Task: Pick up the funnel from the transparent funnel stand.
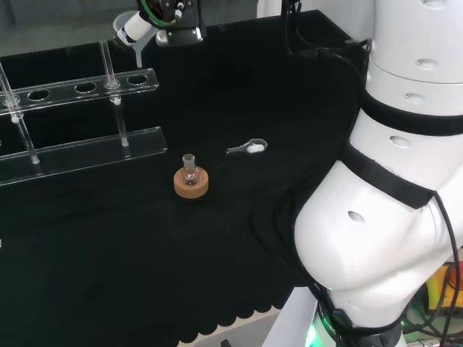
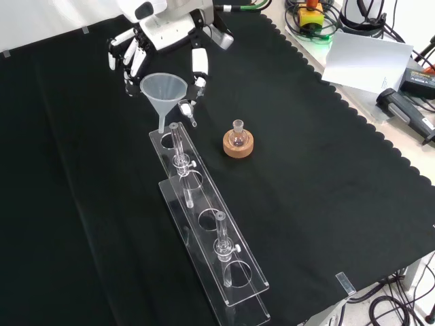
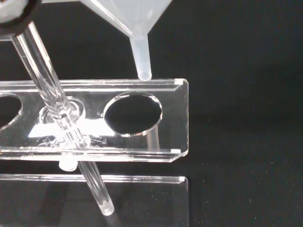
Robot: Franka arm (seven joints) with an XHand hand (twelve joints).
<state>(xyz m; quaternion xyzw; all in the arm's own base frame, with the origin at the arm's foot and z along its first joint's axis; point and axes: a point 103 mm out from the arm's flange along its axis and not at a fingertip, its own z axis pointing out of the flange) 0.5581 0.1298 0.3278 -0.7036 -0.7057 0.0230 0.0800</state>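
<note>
The clear plastic funnel (image 2: 163,87) hangs in the hand (image 2: 162,32) at the far end of the transparent funnel stand (image 2: 234,258). Fingers (image 2: 130,62) curl at one side of its cone and the thumb (image 2: 199,62) at the other. In the wrist view the funnel's (image 3: 135,26) stem tip floats just above the stand's top plate (image 3: 176,118), beside the end hole and out of it. The head view shows the funnel (image 1: 128,30) under the hand (image 1: 171,20) at the top, above the right end of the stand (image 1: 87,89).
A small glass flask on a cork ring (image 2: 238,144) stands to the right of the stand in the front view, also seen as the cork ring (image 1: 191,181). A small spoon (image 1: 248,147) lies on the cloth. A glass tube in the stand rises close to the funnel.
</note>
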